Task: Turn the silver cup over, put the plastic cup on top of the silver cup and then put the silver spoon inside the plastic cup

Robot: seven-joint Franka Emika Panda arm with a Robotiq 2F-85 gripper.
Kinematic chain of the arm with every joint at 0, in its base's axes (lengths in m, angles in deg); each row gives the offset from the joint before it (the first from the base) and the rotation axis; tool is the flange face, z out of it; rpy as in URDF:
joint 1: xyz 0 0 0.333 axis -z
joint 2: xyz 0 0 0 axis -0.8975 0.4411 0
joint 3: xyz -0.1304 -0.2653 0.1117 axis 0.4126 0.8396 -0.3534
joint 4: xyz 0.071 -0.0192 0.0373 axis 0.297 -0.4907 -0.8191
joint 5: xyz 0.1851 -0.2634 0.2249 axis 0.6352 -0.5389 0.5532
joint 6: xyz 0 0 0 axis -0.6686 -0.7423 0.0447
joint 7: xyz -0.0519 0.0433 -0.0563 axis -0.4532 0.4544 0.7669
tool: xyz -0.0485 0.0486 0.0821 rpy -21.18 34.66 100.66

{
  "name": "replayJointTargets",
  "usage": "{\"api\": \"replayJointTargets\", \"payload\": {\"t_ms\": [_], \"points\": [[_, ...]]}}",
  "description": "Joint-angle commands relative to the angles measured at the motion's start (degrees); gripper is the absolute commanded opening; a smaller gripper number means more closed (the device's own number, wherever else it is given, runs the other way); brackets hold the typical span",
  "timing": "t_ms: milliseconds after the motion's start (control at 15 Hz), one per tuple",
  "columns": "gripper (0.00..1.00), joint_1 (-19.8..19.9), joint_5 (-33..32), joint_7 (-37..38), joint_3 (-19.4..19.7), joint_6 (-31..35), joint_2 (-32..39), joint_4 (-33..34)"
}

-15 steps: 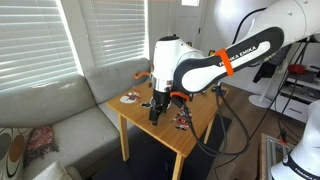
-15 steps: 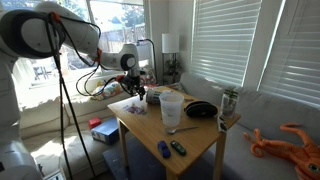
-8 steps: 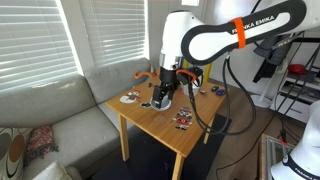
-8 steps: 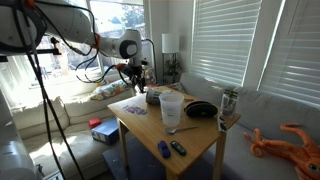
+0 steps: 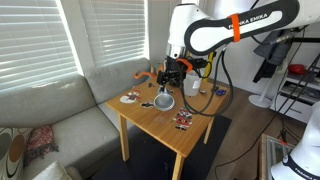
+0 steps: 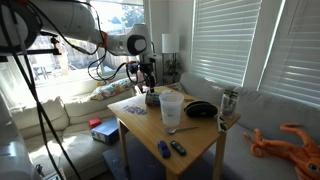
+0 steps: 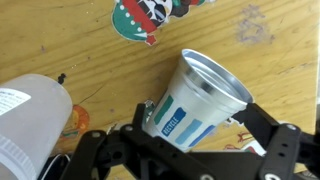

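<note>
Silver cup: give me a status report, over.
Gripper open, above the silver cup. It sits on the table, not gripped. Plastic cup close beside it.

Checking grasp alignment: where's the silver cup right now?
Wrist view: the silver cup sits on the wooden table under the open gripper, right of the plastic cup and below the festive sticker.

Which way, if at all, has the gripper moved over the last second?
Yes. In an exterior view the gripper has risen away from the table top and shifted right. It now hangs open above the silver cup.
</note>
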Motion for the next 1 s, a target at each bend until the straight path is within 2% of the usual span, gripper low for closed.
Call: {"api": "replayJointTargets", "payload": {"t_ms": [0, 533, 933], "points": [[1.00, 0.71, 0.22, 1.63, 0.53, 0.65, 1.44, 0.75], [1.00, 1.09, 0.21, 5.32, 2.22, 13.82, 5.14, 0.08], [1.00, 0.85, 3.42, 7.06, 2.35, 12.44, 9.32, 2.20]]}}
